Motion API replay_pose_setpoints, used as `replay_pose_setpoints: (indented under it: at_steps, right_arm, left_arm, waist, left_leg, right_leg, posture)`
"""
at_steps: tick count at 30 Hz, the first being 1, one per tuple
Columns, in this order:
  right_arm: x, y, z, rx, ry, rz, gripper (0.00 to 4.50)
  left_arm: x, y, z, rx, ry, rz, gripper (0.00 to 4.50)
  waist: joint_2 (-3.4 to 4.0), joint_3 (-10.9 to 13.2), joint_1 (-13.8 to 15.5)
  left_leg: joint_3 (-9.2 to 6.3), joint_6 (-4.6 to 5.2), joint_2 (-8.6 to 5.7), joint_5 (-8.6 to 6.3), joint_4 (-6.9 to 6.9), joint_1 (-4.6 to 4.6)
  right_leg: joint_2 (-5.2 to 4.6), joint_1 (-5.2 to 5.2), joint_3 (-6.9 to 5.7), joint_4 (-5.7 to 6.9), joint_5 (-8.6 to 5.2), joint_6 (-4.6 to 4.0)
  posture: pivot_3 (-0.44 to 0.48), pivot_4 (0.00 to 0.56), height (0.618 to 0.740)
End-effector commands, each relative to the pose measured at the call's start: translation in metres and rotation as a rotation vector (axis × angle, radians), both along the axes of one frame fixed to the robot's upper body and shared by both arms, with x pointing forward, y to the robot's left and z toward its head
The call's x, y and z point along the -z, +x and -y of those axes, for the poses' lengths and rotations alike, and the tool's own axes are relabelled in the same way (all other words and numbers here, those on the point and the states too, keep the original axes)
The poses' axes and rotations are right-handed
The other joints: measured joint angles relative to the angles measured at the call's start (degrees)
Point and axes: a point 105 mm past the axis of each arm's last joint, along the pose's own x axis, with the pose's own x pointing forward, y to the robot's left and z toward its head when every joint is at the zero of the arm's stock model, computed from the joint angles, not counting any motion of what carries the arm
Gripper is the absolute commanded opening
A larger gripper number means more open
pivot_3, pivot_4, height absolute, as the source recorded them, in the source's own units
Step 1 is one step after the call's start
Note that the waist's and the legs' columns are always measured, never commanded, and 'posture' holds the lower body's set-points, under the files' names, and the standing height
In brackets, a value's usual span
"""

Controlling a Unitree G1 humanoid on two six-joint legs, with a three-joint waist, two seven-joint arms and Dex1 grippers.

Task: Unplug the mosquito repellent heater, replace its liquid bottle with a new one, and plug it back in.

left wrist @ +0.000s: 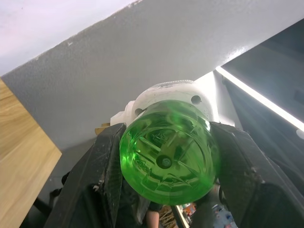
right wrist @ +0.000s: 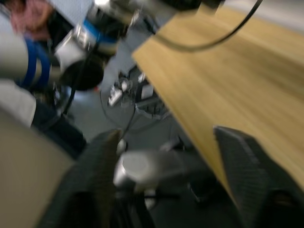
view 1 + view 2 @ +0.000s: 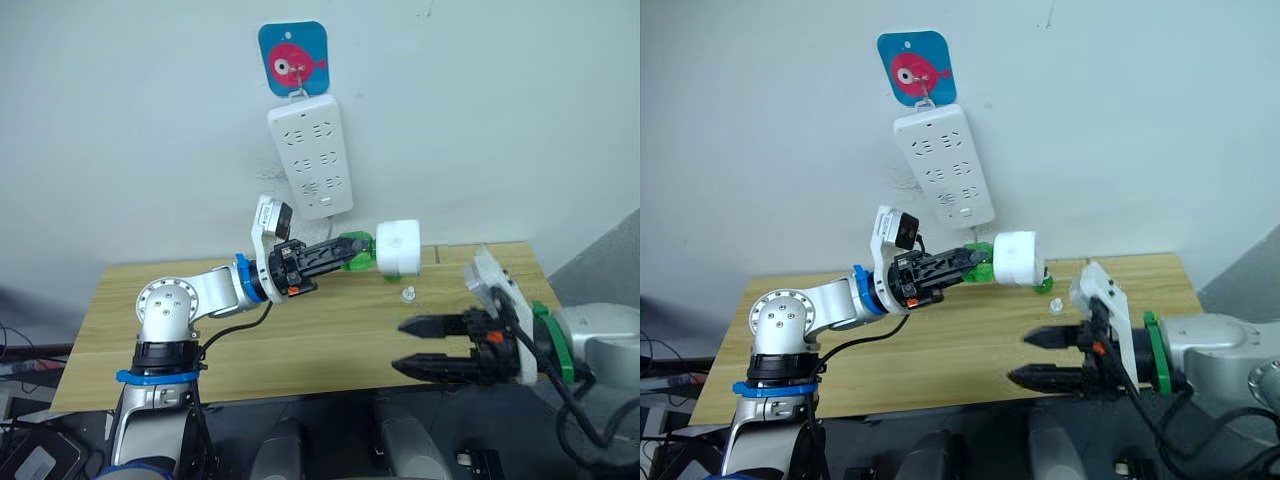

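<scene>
My left gripper (image 3: 347, 249) is shut on a green liquid bottle (image 3: 357, 251), held in the air above the table's back edge. The bottle sits in the mosquito repellent heater (image 3: 398, 247), a white rounded unit at the bottle's far end, below the power strip and apart from it. In the left wrist view the bottle's green base (image 1: 166, 152) is clamped between the two black fingers (image 1: 105, 175), with the white heater (image 1: 166, 90) behind it. My right gripper (image 3: 405, 346) stands open over the table's front right edge, holding nothing.
A white multi-socket power strip (image 3: 311, 155) hangs on the wall from a hook on a blue fish sticker (image 3: 293, 58). A small clear cap (image 3: 408, 294) lies on the wooden table (image 3: 330, 340) under the heater.
</scene>
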Motion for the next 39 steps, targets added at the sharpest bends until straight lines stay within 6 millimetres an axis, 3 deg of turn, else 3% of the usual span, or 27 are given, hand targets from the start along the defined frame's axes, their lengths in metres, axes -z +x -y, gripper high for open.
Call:
replay_pose_setpoints:
  at_steps: [1,6,11,14,19,24,32,39]
  right_arm:
    - [-0.011,0.016,0.022,0.045,-0.079,0.161,1.67]
    - [-0.032,0.065,0.054,0.165,-0.123,0.365,0.00]
    - [-0.038,0.089,0.054,0.151,-0.123,0.451,0.00]
    - [-0.042,0.099,0.037,0.093,-0.083,0.484,0.00]
    - [-0.044,0.093,0.002,-0.018,0.004,0.477,0.00]
    - [-0.043,0.067,-0.021,-0.113,0.082,0.410,0.00]
    - [-0.053,0.040,-0.034,-0.128,0.189,0.329,0.00]
    - [-0.073,0.042,-0.035,-0.036,0.288,0.319,0.00]
  left_arm:
    - [-0.013,-0.006,-0.005,0.049,-0.020,0.042,2.42]
    - [-0.014,-0.011,-0.006,0.103,-0.005,0.042,2.42]
    - [-0.015,-0.013,-0.006,0.135,-0.002,0.042,2.42]
    - [-0.016,-0.015,-0.006,0.149,0.001,0.043,2.42]
    - [-0.015,-0.016,-0.006,0.159,0.003,0.037,2.42]
    - [-0.015,-0.012,-0.006,0.123,-0.002,0.034,2.42]
    - [-0.012,0.001,-0.006,0.035,0.005,0.029,2.42]
    - [-0.005,0.005,-0.004,0.001,0.060,0.061,2.42]
  waist:
    - [-0.05,-0.11,-0.02]
    - [-0.02,-0.26,-0.14]
    - [-0.03,-0.28,-0.30]
    - [-0.02,-0.28,-0.62]
    - [-0.01,-0.29,-1.16]
    - [-0.01,-0.29,-1.09]
    - [0.01,-0.31,-1.06]
    - [0.01,-0.32,-1.22]
  left_leg:
    - [0.01,0.00,-0.01,0.00,0.00,0.02]
    - [0.18,0.00,0.00,0.00,0.00,0.14]
    - [0.14,0.00,0.05,0.00,-0.05,0.15]
    - [0.13,-0.01,0.05,0.01,-0.05,0.14]
    - [-0.13,-0.02,0.07,0.01,-0.05,0.14]
    - [-0.27,-0.04,0.00,0.02,-0.04,0.09]
    - [-0.31,-0.03,-0.01,0.02,-0.03,0.11]
    - [-0.26,-0.02,-0.03,0.01,-0.04,0.11]
  right_leg:
    - [0.00,0.02,0.00,-0.01,-0.01,0.01]
    - [0.04,0.10,0.05,-0.03,-0.02,0.03]
    - [0.07,0.07,0.02,-0.01,-0.01,-0.04]
    - [0.05,0.05,0.04,0.02,-0.01,-0.05]
    - [-0.01,0.02,-0.01,0.07,0.00,-0.06]
    - [-0.37,0.01,-0.03,0.06,0.00,-0.06]
    - [-0.40,0.02,-0.06,0.08,0.00,-0.06]
    - [-0.38,0.02,-0.04,0.08,0.00,-0.06]
  posture:
    - [-0.197,0.154,0.740]
    - [-0.199,0.150,0.740]
    - [-0.199,0.148,0.740]
    - [-0.197,0.147,0.740]
    - [-0.193,0.146,0.740]
    - [-0.186,0.145,0.740]
    - [-0.191,0.144,0.740]
    - [-0.201,0.142,0.740]
